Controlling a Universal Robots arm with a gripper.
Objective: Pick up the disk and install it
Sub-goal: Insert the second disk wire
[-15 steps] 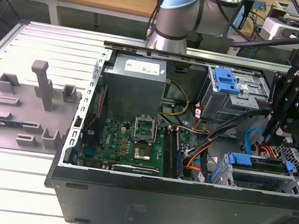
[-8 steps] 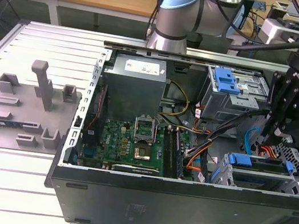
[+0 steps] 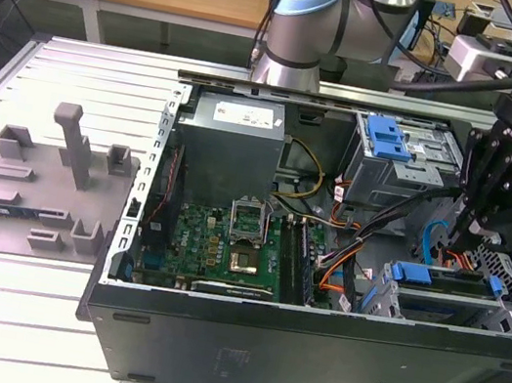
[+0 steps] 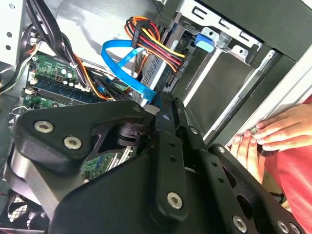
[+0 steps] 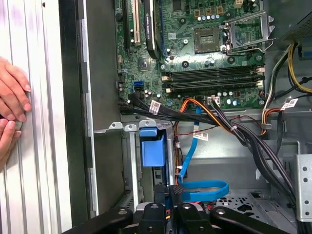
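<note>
The disk (image 3: 446, 285) lies in the lower drive bay at the exterior view's right end of the open computer case (image 3: 308, 345), with its blue carrier frame (image 5: 152, 151) seated between the bay's metal walls. In the second wrist view its grey body (image 4: 155, 66) has a red, yellow and black power plug against its end. My black gripper (image 3: 470, 229) hangs just above that bay. Its fingertips are drawn together (image 5: 169, 192) right beside the end of the curved blue cable (image 5: 204, 187). They seem to hold something thin between them, but whether it is the cable's plug is hidden.
A second grey cage with a small blue latch plate (image 3: 390, 136) sits further back in the case. Bundled black and orange wires (image 5: 219, 119) cross between the motherboard (image 3: 228, 236) and the bays. A person's hands (image 5: 12, 109) rest on the ribbed table beside the case wall.
</note>
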